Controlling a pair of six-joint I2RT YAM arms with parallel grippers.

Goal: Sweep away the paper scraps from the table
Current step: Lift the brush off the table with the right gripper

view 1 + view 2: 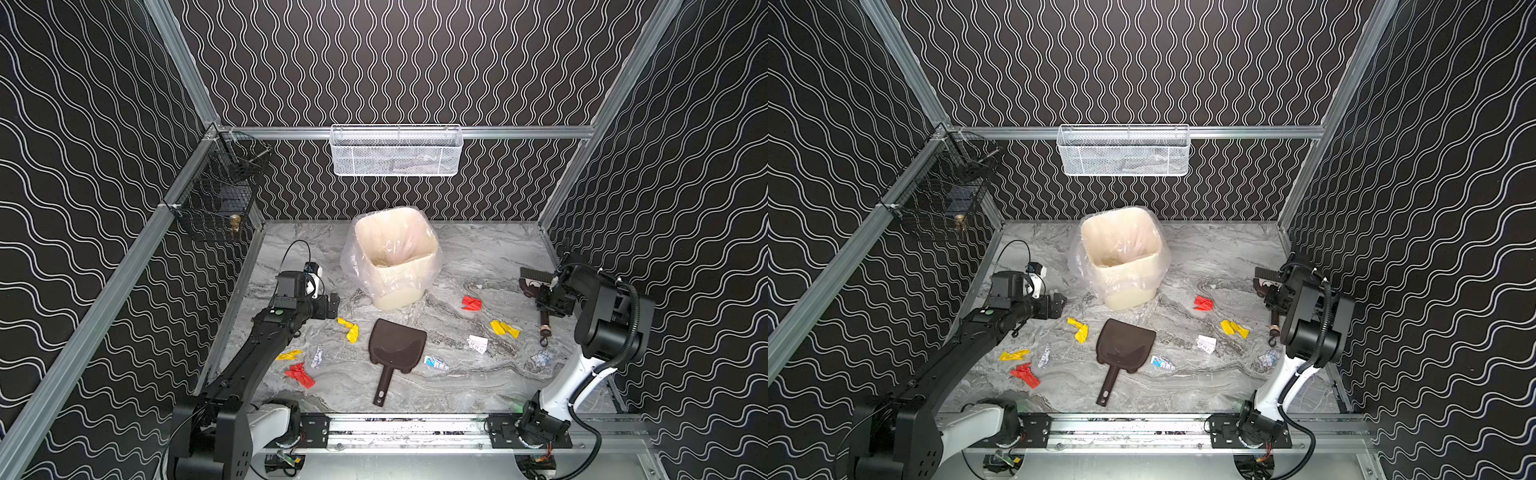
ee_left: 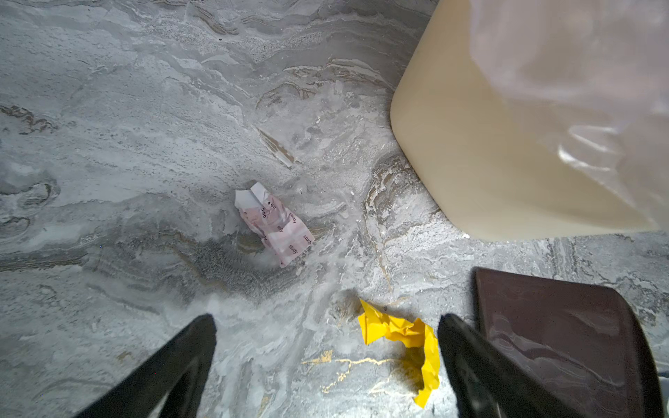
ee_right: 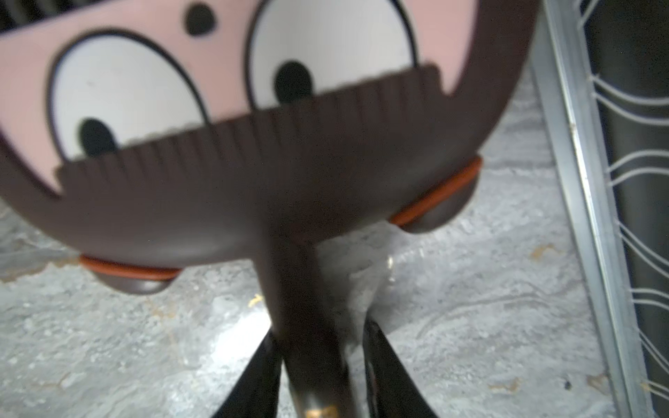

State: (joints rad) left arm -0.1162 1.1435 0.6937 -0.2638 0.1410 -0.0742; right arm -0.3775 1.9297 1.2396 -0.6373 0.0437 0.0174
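Your left gripper (image 2: 327,318) stands fully spread and holds nothing. It hangs above the table (image 1: 478,257) beside the bin (image 1: 395,266). In the left wrist view a yellow scrap (image 2: 398,333) lies on the table below and between its fingers, nearer the finger next to the dustpan (image 2: 564,343). A printed scrap (image 2: 275,228) lies farther out, ahead of the tips.

Your right gripper (image 3: 318,331) straddles the handle of the brush (image 3: 253,181), jaws nearly closed. One finger meets the handle and a sliver of gap shows at the other, so a firm grip cannot be confirmed.

The other paper scraps (image 1: 471,303) lie scattered on the table either side of the dustpan, apart from both grippers.
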